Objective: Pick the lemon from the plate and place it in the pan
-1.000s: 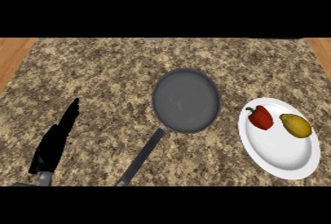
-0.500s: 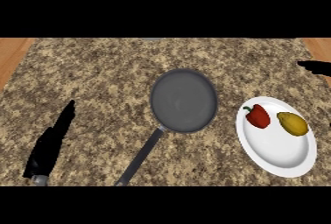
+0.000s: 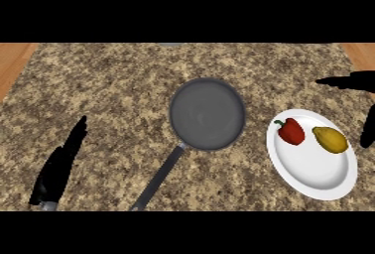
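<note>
The yellow lemon [image 3: 330,139] lies on the right half of a white plate [image 3: 315,173], beside a red pepper [image 3: 291,131]. A dark grey pan [image 3: 207,113] sits mid-counter, its handle [image 3: 157,181] running toward the lower left. My right hand [image 3: 353,81] enters at the right edge, open, with its fingers stretched out beyond the plate's far rim and its thumb [image 3: 367,130] just right of the lemon. It touches nothing. My left hand [image 3: 61,166] rests open at the lower left, far from the pan.
The speckled granite counter [image 3: 110,84] fills the view, with wooden strips at the far left and far right corners. A small grey object [image 3: 170,44] shows at the top edge.
My right hand has come into view from the right edge and now reaches farther in beside the plate. My left hand has barely shifted. Lemon, pepper and pan have not moved.
</note>
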You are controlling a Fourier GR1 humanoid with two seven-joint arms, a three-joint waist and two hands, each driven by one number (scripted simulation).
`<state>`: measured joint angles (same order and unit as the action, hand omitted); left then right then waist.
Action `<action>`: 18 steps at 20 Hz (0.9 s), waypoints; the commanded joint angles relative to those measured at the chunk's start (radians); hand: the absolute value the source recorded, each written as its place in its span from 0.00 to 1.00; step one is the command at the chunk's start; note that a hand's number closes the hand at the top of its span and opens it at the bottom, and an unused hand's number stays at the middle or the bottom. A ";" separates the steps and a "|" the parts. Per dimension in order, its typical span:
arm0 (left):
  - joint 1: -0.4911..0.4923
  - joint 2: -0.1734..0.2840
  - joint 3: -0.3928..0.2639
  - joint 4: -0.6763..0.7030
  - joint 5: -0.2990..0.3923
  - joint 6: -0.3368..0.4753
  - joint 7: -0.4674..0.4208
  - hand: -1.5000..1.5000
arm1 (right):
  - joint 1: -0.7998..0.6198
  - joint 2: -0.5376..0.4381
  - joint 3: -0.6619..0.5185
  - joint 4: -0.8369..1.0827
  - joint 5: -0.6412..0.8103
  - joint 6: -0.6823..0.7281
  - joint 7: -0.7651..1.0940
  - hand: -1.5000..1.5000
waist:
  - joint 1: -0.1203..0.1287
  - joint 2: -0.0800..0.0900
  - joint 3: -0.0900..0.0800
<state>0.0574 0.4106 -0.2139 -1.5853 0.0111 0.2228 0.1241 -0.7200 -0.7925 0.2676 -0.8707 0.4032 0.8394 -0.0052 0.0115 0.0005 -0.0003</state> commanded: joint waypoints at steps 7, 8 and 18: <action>0.037 -0.004 0.077 -0.014 -0.001 -0.066 -0.030 0.50 | 0.060 0.092 -0.008 -0.034 0.117 0.028 0.047 0.00 | -0.005 -0.001 0.000; 0.009 -0.032 0.071 0.054 -0.006 -0.081 -0.043 0.50 | 0.024 0.091 -0.032 -0.060 0.109 0.088 0.076 0.00 | -0.008 -0.001 0.000; 0.029 -0.071 0.087 0.012 -0.070 -0.088 -0.008 0.50 | 0.076 0.126 -0.042 -0.093 0.249 0.087 0.126 0.00 | -0.006 -0.001 0.000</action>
<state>0.0734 0.3596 -0.1346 -1.5815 -0.0363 0.1444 0.1187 -0.6419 -0.6960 0.2487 -0.9499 0.6156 0.9060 0.0862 0.0057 0.0000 0.0001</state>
